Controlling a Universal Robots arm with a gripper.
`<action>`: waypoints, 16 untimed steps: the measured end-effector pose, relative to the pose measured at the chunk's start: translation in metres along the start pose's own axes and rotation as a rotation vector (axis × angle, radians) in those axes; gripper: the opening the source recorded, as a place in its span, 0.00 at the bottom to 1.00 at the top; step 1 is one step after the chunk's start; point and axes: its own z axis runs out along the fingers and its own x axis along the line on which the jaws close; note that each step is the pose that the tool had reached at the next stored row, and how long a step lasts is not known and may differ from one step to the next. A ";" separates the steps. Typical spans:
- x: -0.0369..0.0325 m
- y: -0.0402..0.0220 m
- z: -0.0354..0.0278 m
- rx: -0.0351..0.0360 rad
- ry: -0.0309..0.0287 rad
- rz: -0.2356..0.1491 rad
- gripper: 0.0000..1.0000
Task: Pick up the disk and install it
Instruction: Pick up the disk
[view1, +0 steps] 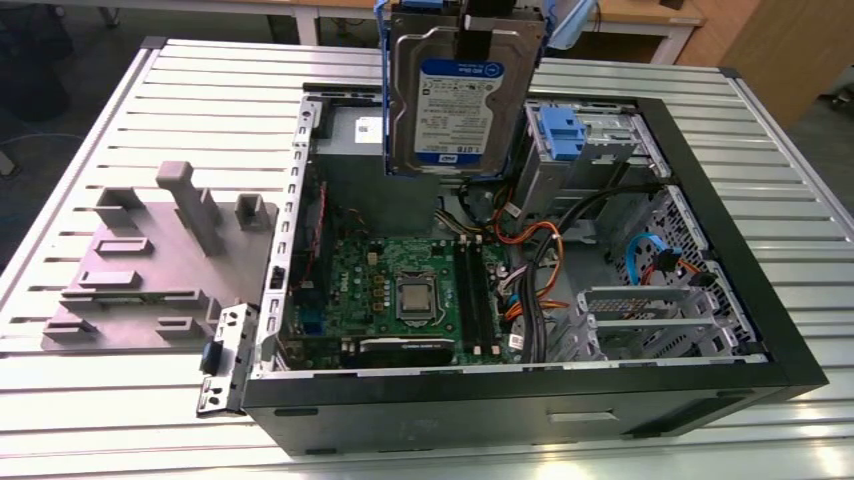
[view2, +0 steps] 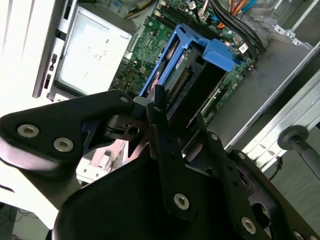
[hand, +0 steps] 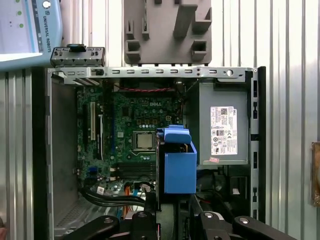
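**Exterior view, read from its left to its right.** On the slatted worktop (view1: 80, 150) you see a grey fixture block (view1: 147, 270). Next comes the open computer case (view1: 534, 400), with its motherboard (view1: 400, 290) exposed. Above the case, clear of everything inside it, hangs the disk (view1: 461, 100) — upright, label toward the camera, blue carrier rails down its long edges. The end effector (view1: 483, 25) is closed on the disk's upper end. One finger appears to lie across the label face, and in the second wrist view the fingers (view2: 165, 145) pinch the disk through its thickness, with nothing else in the grasp. To the exterior view's right of the disk stands the drive cage (view1: 587, 150) with its blue latch (view1: 558, 128); the disk does not touch it.

**Handling, as a judgement.** Treat the disk as rigid, dense for its size and sensitive to knocks. Its bare metal faces are probably slick, and the cover under the label is unlikely to tolerate heavy pressure. A firm but moderate pinch near the rim, or a hold on the plastic rails, looks the safer purchase — keep off the connector end. Because you hold it at one end, most of the body hangs below the grip. Expect it to want to pivot under sharp motion, and mind the cables (view1: 534, 240) beneath.
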 end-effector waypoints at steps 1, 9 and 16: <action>0.0023 0.0000 0.0001 0.0000 -0.0001 0.000 0.35; 0.0230 -0.0005 0.0003 -0.0001 0.0000 0.000 0.35; 0.0419 -0.0009 0.0006 0.0000 -0.0001 0.000 0.35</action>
